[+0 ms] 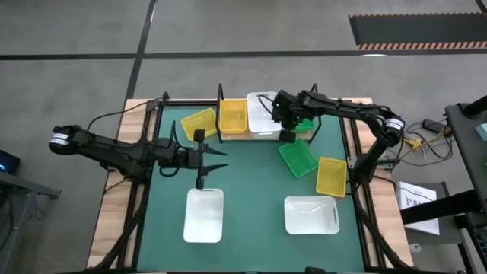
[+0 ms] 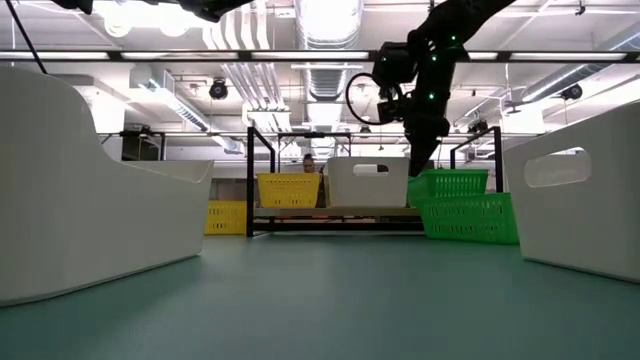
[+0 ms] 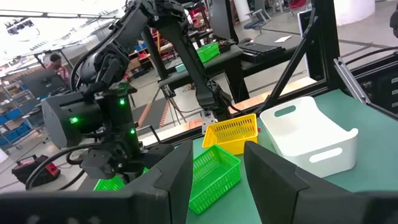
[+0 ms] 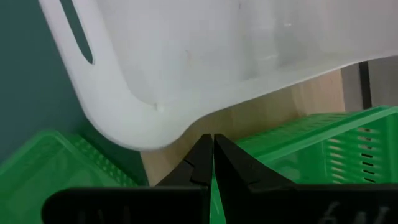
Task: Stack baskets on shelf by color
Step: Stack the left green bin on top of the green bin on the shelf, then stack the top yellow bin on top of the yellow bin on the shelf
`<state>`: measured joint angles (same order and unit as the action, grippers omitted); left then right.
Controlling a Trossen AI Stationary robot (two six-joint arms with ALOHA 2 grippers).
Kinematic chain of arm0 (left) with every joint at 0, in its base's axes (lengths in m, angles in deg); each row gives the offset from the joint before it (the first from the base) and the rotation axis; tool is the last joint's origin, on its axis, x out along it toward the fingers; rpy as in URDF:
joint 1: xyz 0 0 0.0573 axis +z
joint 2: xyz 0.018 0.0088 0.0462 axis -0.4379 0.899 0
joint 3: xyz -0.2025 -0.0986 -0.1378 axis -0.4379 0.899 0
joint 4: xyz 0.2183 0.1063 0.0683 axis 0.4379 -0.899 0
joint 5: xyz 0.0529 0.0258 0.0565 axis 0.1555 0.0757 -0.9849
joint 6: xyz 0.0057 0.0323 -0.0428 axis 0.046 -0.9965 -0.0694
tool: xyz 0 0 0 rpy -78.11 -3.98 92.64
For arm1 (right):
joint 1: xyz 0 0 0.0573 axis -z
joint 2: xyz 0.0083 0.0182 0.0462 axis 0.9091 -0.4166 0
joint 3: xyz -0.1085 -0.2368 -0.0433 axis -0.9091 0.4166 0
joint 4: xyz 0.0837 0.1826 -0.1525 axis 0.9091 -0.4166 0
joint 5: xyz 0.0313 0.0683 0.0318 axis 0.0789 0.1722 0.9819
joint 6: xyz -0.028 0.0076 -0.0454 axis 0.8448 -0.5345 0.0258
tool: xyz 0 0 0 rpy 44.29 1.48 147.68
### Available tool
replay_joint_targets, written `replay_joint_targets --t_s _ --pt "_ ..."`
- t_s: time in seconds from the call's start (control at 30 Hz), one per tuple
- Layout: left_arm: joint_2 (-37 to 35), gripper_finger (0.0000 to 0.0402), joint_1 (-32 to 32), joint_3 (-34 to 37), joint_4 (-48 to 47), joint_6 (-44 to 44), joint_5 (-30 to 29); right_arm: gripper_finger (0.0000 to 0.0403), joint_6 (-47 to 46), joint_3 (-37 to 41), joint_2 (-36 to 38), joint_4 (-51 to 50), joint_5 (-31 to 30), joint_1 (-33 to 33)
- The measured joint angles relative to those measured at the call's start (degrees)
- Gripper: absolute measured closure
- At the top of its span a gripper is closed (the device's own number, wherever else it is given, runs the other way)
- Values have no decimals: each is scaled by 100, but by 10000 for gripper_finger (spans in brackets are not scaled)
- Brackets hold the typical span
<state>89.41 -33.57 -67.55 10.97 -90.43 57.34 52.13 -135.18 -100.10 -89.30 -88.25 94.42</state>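
The shelf (image 1: 228, 134) stands at the mat's far edge. A yellow basket (image 1: 233, 114) and a white basket (image 1: 262, 114) sit on it. My right gripper (image 1: 288, 135) is shut at the near corner of a green basket (image 1: 305, 123) over the shelf's right end. On the mat lie another green basket (image 1: 297, 157), two yellow baskets (image 1: 199, 122) (image 1: 331, 176) and two white baskets (image 1: 204, 215) (image 1: 310, 215). My left gripper (image 1: 219, 160) is open and empty above the mat, left of centre. My right gripper is shut on the green basket's rim (image 4: 249, 152) at the end nearest the white basket (image 4: 205, 68), the wall pinched between the two fingers. The fingers come from above, slanting down (image 2: 414, 160). The nearer green basket (image 2: 470, 218) hides whether the held basket's bottom rests on the shelf.
The shelf's thin black posts (image 2: 250, 180) rise at its corners, close to my right arm. The white basket's corner (image 4: 149, 124) lies right beside my right fingers. The tilted yellow basket sits just left of the shelf. The mat's middle (image 1: 251, 175) is bare.
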Motion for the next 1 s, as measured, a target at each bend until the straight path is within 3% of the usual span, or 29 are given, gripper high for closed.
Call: replay_joint_targets --t_s 0.37,0.47,0.63,1.0 --pt "0 274 1 0 4 1 0 394 -289 -479 343 -565 22 -349" --pt "0 274 0 0 7 0 0 394 -472 -482 602 -802 270 -598" --pt "0 274 0 0 15 2 0 394 -902 -240 1141 -891 932 -1149" --pt "0 274 0 -4 156 4 0 394 -1943 696 1822 -490 909 -2579"
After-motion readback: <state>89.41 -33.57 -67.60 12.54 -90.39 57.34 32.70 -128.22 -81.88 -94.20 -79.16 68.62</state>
